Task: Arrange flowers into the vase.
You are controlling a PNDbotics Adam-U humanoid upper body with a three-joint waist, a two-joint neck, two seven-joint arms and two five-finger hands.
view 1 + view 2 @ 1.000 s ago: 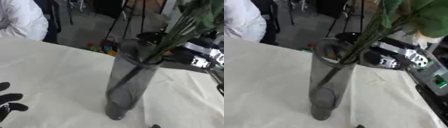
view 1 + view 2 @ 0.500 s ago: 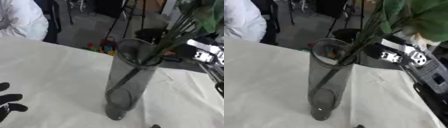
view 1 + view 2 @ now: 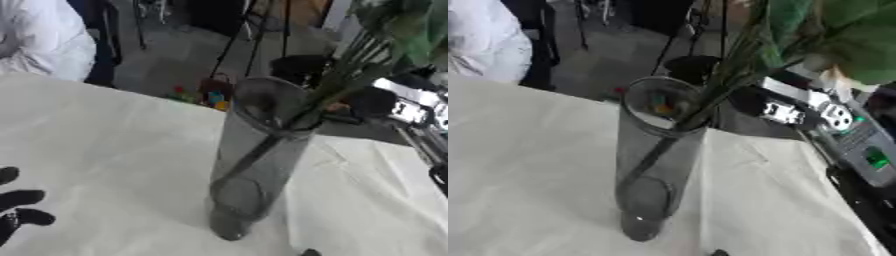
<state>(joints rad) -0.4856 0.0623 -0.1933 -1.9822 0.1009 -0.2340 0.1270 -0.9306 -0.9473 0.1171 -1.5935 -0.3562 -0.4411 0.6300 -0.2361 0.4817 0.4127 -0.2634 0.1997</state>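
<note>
A tall clear grey glass vase stands upright on the white tablecloth, in the middle of the view. Several green flower stems lean out of its mouth toward the upper right, and their lower ends reach far down inside the glass. Large green leaves spread at the top right. My right arm, silver and black, comes in from the right. A dark part of my right hand sits against the stems just above the rim. My left hand rests open at the lower left edge, away from the vase.
The table's far edge runs behind the vase, with dark floor, stand legs and small coloured items beyond it. A person in white stands at the far left. A small dark thing shows at the bottom edge.
The stems reach about as deep into the vase as before and the right arm has edged a little. The vase and the left hand stay put.
</note>
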